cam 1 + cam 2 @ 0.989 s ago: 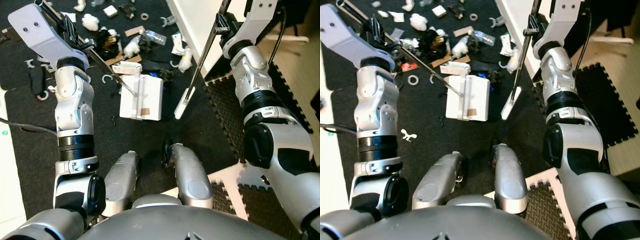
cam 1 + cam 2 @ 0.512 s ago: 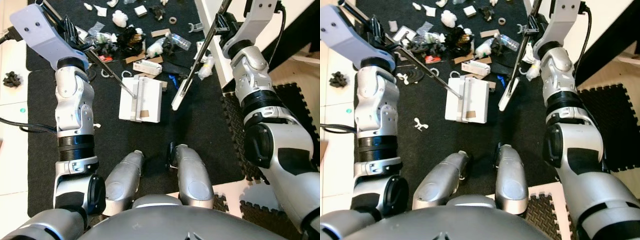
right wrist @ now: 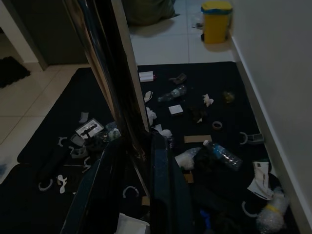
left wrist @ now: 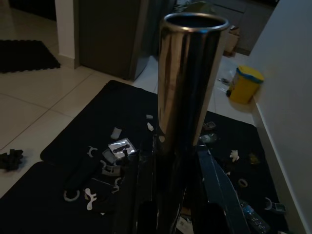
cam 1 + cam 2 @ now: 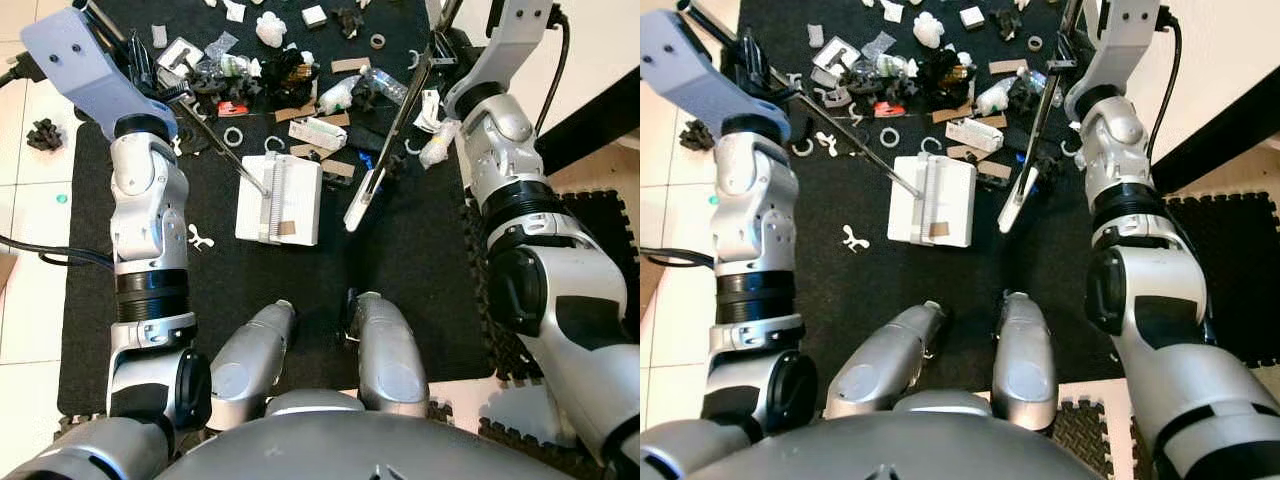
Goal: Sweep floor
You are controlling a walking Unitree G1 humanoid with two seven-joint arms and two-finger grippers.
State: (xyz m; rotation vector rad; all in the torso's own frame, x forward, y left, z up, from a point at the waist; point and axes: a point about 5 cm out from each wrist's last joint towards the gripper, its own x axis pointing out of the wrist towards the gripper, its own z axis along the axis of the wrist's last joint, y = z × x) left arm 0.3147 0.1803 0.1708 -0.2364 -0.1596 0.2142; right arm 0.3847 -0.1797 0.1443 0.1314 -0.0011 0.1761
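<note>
A shiny metal tube [image 4: 190, 83] rises up the middle of the dim view, held between the left pincer's [image 4: 175, 195] dark fingers [image 4: 214, 180]. Beyond it, a black floor mat [image 4: 97, 131] carries scattered white scraps [image 4: 117, 132]. A yellow lidded bin [image 4: 246, 84] stands on pale tiles beside the white wall [image 4: 287, 87].

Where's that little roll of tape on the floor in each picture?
Left eye view: tape roll near the top, right of centre.
Right eye view: same spot.
Left wrist view: on the mat near the wall.
Right wrist view: beside a cardboard strip.
Shared landmark: the black mat under it.
</note>
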